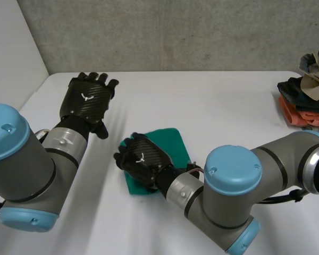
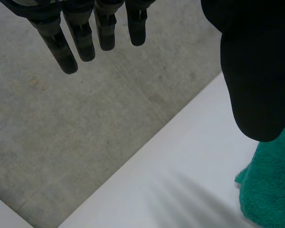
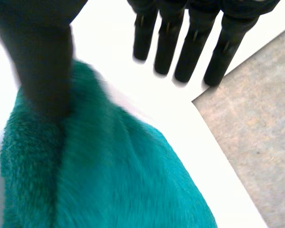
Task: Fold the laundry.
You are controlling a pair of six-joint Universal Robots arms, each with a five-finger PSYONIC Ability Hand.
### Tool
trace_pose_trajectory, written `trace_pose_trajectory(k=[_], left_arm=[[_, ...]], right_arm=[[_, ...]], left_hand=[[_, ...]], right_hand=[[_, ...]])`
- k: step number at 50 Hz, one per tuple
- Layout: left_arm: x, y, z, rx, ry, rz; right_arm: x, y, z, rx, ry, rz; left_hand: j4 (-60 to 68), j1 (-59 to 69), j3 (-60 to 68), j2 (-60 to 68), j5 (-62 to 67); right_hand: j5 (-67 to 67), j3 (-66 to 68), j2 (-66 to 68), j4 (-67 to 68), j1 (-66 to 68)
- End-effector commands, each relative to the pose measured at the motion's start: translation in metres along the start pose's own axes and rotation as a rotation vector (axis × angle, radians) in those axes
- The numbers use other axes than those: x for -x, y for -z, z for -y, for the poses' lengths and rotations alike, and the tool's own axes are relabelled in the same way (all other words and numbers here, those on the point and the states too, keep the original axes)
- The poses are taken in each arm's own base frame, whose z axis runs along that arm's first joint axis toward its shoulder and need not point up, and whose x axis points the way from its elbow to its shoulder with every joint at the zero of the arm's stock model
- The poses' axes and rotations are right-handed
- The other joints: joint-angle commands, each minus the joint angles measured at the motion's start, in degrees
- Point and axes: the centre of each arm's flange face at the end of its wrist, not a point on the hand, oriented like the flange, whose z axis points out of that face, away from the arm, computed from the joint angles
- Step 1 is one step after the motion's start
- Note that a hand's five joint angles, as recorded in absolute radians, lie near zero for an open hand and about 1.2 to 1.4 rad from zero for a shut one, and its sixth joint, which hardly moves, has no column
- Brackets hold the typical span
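Teal folded terry towel (image 1: 173, 141) is lying under the right hand (image 1: 143, 156), fingers (image 3: 192, 47) straight and empty, left hand (image 1: 87, 101) hovering open, farther away.

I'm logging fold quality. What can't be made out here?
Green towel: head view, near part covered by the right hand; layers uncountable.
Clothes pile: head view, cut off by the edge; items indistinct.
Green towel's edge, left wrist view: partly behind the thumb of the left hand.

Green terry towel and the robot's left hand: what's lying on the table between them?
Nothing. In the head view the stretch between the left hand and the green terry towel is bare white table; the left wrist view agrees.
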Motion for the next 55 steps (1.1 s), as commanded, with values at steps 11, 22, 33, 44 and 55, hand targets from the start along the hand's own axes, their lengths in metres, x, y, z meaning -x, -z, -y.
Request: trace_pose_trajectory(k=[11, 22, 33, 44, 55], left_arm=[[-0.073, 0.000, 0.012, 0.037, 0.198, -0.204], [-0.086, 0.020, -0.059, 0.434, 0.122, -0.144], [-0.081, 0.019, -0.059, 0.437, 0.082, -0.139], [-0.063, 0.008, 0.008, 0.198, 0.063, -0.215], [-0.037, -0.010, 0.049, 0.016, 0.139, -0.422]], right_arm=[[-0.125, 0.032, -0.022, 0.158, -0.662, -0.351], [-0.102, 0.003, -0.067, 0.361, -0.763, -0.180], [-0.100, 0.002, -0.074, 0.482, -0.430, -0.228], [-0.111, 0.028, -0.031, 0.313, -0.295, -0.354], [-0.017, 0.049, -0.030, 0.153, -0.208, -0.222]], left_hand=[[0.9, 1.3, 0.5, 0.7, -0.4], [2.4, 2.8, 2.0, 2.2, 1.1], [1.9, 2.3, 1.5, 1.7, 0.6], [-1.1, -0.7, -1.5, -1.3, -2.4], [-1.0, -0.6, -1.4, -1.1, -2.2]], right_hand=[[-14.5, -16.8, -14.2, -16.3, -12.5], [-14.5, -16.8, -14.2, -16.3, -12.5], [-14.5, -16.8, -14.2, -16.3, -12.5], [-14.5, -16.8, -14.2, -16.3, -12.5], [-14.5, -16.8, -14.2, -16.3, -12.5]])
